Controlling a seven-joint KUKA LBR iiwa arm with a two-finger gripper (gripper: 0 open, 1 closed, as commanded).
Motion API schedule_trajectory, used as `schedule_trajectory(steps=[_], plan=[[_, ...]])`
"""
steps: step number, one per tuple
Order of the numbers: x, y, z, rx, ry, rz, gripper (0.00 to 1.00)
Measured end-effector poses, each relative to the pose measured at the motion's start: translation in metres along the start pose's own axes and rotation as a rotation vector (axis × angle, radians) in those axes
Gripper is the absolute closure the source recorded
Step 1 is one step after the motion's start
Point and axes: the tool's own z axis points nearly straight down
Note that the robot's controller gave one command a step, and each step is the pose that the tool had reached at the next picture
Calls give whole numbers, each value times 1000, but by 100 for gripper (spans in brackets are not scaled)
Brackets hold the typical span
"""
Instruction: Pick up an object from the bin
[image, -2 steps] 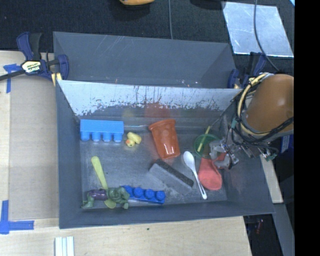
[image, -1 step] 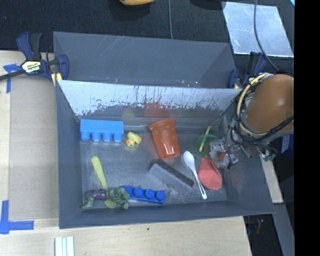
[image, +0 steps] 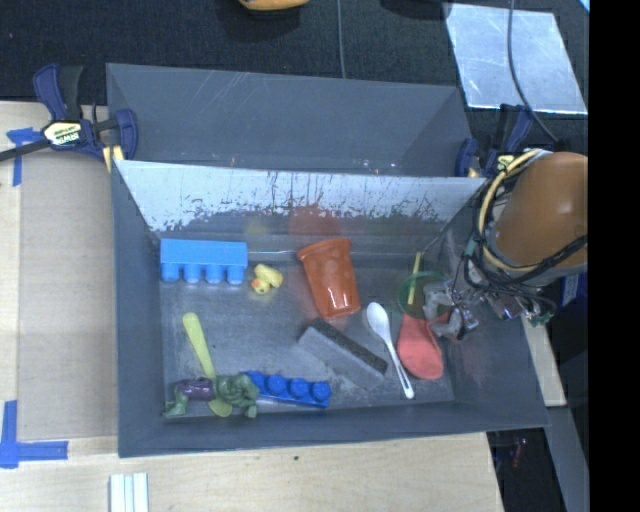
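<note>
Tool (image: 448, 318) is hovering at the right side of the bin (image: 140, 330); can't tell if it's wide or narrow. Red flat piece (image: 421, 355) is lying just below-left of it, green ring (image: 412, 296) beside it, white spoon (image: 388, 345) further left.

Matt metal, shiny plastic.
The grey bin (image: 135, 330) looks like dull metal, its back wall streaked whitish; the orange cup (image: 330, 275) gleams, opaque plastic; white spoon (image: 380, 322) glossy, blue block (image: 203, 260) smooth plastic, dark grey slab (image: 340, 350) matt.
</note>
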Motion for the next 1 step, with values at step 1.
schedule_trajectory(steps=[1], plan=[[-12, 6, 19, -12, 14, 18, 0]])
